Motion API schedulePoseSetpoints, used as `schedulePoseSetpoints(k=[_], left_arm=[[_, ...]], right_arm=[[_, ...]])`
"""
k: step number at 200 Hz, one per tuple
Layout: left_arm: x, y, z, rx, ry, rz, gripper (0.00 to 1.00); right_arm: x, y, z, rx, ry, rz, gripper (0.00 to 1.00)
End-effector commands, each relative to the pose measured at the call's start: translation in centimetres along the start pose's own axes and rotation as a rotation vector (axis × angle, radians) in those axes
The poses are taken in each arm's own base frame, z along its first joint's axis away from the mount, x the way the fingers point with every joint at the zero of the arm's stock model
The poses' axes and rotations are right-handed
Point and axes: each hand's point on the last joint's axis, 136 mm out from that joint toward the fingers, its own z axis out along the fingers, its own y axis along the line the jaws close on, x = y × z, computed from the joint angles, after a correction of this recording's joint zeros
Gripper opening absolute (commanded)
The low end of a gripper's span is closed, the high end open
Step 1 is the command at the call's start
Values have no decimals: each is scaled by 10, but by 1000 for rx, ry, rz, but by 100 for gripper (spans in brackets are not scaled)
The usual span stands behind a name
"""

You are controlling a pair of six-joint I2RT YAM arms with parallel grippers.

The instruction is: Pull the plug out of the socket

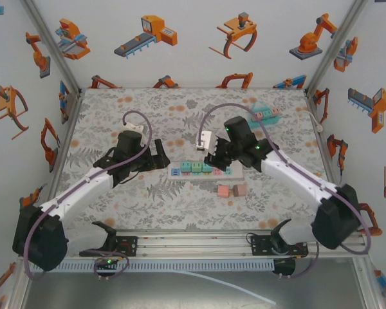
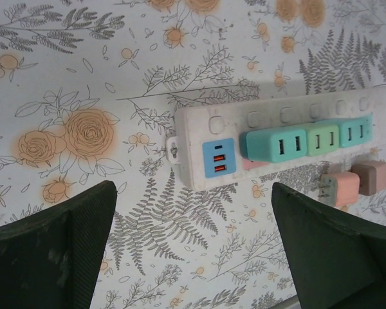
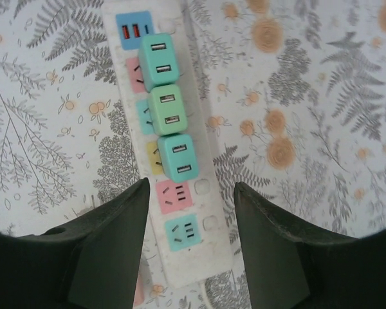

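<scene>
A white power strip [image 1: 174, 173] lies mid-table with a teal plug [image 3: 159, 61], a green plug [image 3: 168, 109] and a second teal plug [image 3: 178, 158] seated in a row. My right gripper [image 3: 192, 212] hangs open over the strip's cable end, its fingers straddling an empty pink socket [image 3: 175, 196] and an empty teal socket [image 3: 182, 232], just short of the nearest teal plug. My left gripper [image 2: 193, 225] is open with nothing between its fingers, off the strip's [image 2: 196, 132] USB end. From above, the left gripper [image 1: 162, 156] is left of the strip and the right gripper [image 1: 219, 161] over its right part.
Two loose plugs, one pink [image 2: 340, 188] and one brown [image 2: 371, 177], lie on the floral cloth just in front of the strip. A teal tray holding plugs sits at the back right. White enclosure walls bound the table.
</scene>
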Motion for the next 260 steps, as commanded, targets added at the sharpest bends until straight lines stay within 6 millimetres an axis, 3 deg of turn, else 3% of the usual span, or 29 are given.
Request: schedulePoseSetpoints(k=[1,67,106,212,260], left_arm=[[-14,-10,5,39,-25,-30,98],[-2,-5,26,32,32,-37,92],[11,-6,43,33,123,-49,90],[34,0,75,-1,238,-75,60],[49,-11,82,49,306,-67,51]], right_arm=[[8,20,15,-184,26,-69,53],[35,19,59,-245,70,-36,51],[51,14,75,-211,105,-29,43],[62,15,87,-225,128,-17,36],[63,13,87,-217,140,-17,36]])
